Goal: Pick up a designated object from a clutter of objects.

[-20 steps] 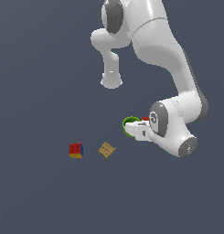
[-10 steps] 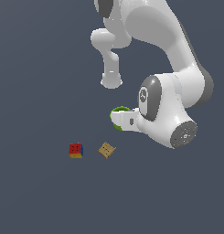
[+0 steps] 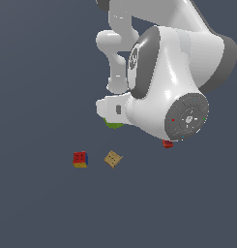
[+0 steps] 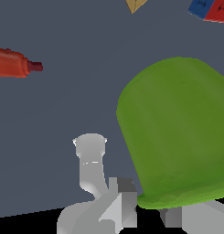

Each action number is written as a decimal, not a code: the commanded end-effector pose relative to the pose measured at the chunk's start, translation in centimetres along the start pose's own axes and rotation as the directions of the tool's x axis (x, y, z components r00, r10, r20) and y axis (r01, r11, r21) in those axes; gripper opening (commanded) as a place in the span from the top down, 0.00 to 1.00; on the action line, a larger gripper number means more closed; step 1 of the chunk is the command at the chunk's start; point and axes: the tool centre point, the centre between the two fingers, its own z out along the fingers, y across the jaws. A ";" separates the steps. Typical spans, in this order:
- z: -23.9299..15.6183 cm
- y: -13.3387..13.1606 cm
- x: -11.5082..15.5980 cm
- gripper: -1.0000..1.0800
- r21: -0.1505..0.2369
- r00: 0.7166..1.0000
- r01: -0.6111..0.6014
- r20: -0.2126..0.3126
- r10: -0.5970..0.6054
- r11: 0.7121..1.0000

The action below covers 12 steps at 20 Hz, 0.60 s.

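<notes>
The arm's big white wrist housing fills the exterior view and covers most of the action. Only a thin sliver of the green cup (image 3: 113, 124) peeks out under the tool (image 3: 110, 109), whose fingertips are lost behind its own body, so from here I cannot tell how wide it stands. The wrist view is clearer: the green cup (image 4: 177, 132) looms huge, dome outward, cut off at the frame edge, its rim pressed against the grey finger pads (image 4: 120, 201), so the tool looks clamped on the cup.

Taking that cup as the landmark: one red drill, just a small red corner (image 3: 167, 143) showing under the housing, on the exterior view's right of the cup. One tan square block (image 3: 113, 158) lies below the cup on the tabletop (image 3: 42, 203), and one multicoloured cube (image 3: 80, 159) sits beyond the block, farther from the cup. In the wrist view the drill (image 4: 15, 64), block (image 4: 136, 4) and cube (image 4: 210, 9) are all clipped by the frame.
</notes>
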 end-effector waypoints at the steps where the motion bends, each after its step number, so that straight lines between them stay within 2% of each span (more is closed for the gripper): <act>1: -1.3 1.9 -1.7 1.00 0.000 1.000 -0.001 0.000 0.001 1.000; 6: -3.6 5.1 -4.4 1.00 0.000 1.000 0.000 -0.001 0.000 1.000; 12: -5.5 7.5 -6.4 1.00 -0.002 1.000 0.002 -0.002 -0.002 1.000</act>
